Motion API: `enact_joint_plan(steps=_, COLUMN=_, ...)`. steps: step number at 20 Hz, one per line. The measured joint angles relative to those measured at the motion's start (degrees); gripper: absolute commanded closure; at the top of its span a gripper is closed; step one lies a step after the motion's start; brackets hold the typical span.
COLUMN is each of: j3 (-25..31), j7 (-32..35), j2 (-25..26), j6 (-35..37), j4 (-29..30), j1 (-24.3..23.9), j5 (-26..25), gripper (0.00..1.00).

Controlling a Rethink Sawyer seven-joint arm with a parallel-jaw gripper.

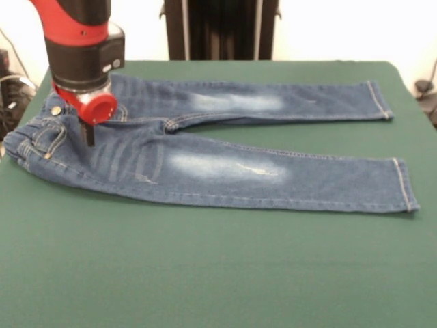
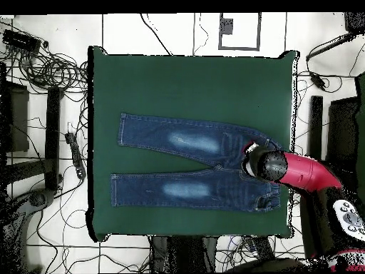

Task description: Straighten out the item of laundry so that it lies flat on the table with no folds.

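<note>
While the jeans [image 1: 218, 171] lie spread on the green table [image 1: 205, 273] with both legs stretched out, the gripper [image 1: 87, 133] hangs at the waistband end. Front view shows a dark fingertip touching the denim; overhead, the arm [image 2: 299, 171] hides it. The jaws are pressed together.

low front view, top-down overhead, shared table [image 1: 218, 273]

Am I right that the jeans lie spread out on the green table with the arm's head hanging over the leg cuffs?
Not quite. The jeans do lie spread out on the green table, but the arm's head hangs over the waistband end, not the leg cuffs. The front view shows it beside the metal button; the overhead view agrees.
</note>
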Motion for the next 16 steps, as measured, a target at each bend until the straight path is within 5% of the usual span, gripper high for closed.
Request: enact_joint_plan(steps=16, j3=5.57, j7=-0.5, j2=4.39, j6=13.71, j4=-8.36, j1=-3.08, j5=-2.15, gripper=1.0)
